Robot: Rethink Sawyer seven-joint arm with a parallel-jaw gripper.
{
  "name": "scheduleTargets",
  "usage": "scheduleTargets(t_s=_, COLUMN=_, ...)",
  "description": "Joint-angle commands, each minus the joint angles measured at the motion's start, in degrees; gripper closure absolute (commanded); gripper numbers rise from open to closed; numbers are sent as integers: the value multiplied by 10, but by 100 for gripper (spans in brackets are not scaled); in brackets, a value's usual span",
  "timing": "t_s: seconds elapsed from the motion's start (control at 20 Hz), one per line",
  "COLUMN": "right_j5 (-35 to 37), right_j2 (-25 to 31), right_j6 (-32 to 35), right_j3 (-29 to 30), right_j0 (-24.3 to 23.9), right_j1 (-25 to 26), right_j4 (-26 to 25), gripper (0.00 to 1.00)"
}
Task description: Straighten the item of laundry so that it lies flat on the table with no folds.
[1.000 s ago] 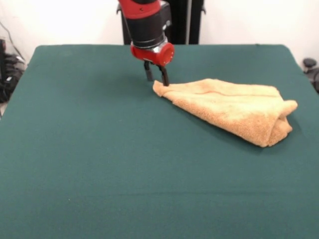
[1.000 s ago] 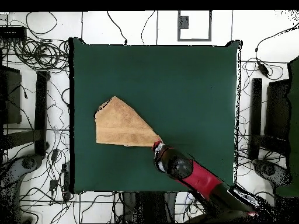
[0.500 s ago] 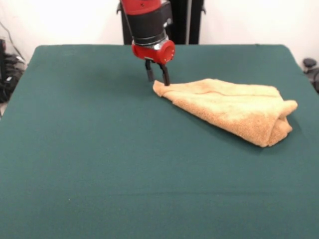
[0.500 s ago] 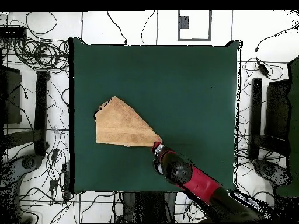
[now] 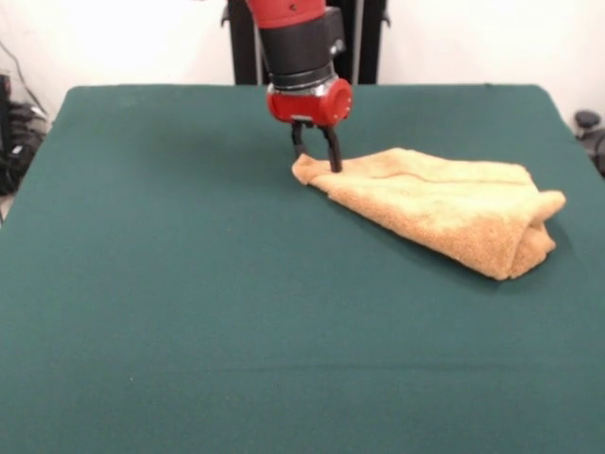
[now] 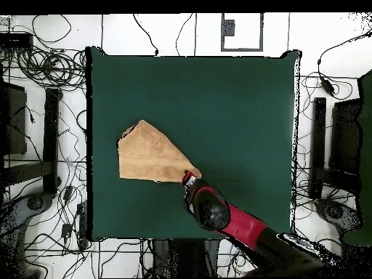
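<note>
Bare table (image 5: 170,303) around folded towel (image 5: 444,208)

- We see a soft, fuzzy cloth towel (image 5: 444,213).
- We see a flat, matt cloth table (image 5: 189,312).
- We see a shiny red arm (image 5: 307,99).

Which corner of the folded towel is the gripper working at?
The gripper stands at the pointed corner of the towel, nearest the table's middle in the front view. The opposite end is the bunched, doubled-over fold.
</note>
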Motion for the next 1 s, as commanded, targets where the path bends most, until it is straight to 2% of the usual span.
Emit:
scheduleTargets(t_s=0.05, right_j5=-14, right_j2=98, right_j6=120, right_j3=-82, right_j0=14, right_j1=64, right_j4=15, gripper=0)
scheduleTargets(t_s=0.35, right_j5=-22, right_j2=89, right_j6=131, right_j3=-76, right_j0=28, right_j1=46, right_j4=30, gripper=0)
scheduleTargets(t_s=0.5, right_j5=1, right_j2=97, right_j6=120, right_j3=-75, right_j0=17, right_j1=50, right_j4=26, gripper=0)
scheduleTargets(t_s=0.55, right_j5=4, right_j2=97, right_j6=120, right_j3=-74, right_j0=17, right_j1=50, right_j4=27, gripper=100)
scheduleTargets(t_s=1.0, right_j5=5, right_j2=78, right_j6=132, right_j3=-70, right_j0=35, right_j1=38, right_j4=51, gripper=100)
